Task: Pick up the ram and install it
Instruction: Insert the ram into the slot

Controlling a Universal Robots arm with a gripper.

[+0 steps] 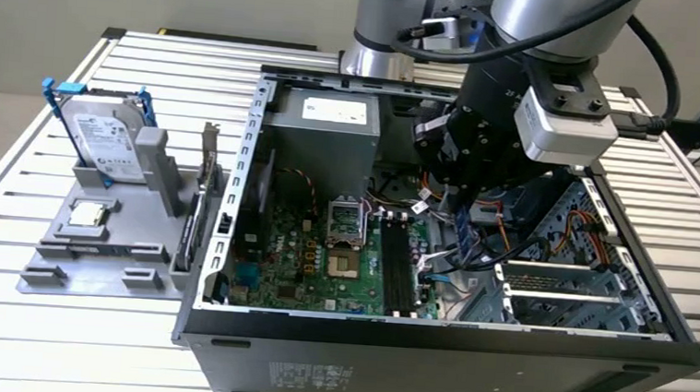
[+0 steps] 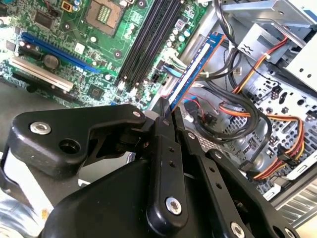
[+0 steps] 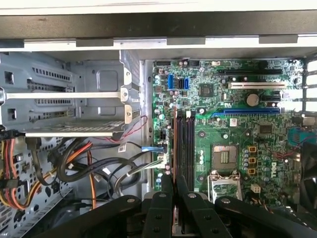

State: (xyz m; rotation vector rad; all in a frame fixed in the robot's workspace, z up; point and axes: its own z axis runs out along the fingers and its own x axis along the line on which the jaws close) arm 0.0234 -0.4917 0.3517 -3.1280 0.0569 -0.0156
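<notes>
Bright, even light; glare washes the metal drive cage (image 2: 302,59) pale in the second wrist view.

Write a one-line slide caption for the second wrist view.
Gripper shut on the ram stick, holding it inside the computer case near the black memory slots on the motherboard.

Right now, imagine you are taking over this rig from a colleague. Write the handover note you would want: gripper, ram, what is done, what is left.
Gripper: shut on the ram, inside the open computer case.
Ram: it seems to be held well above the motherboard's level, lined up lengthwise beside the black memory slots, on their cable side.
Done: the ram is picked up and inside the case.
Left: seating it. The slots look empty, and the ram does not appear to be pressed into one.
</notes>
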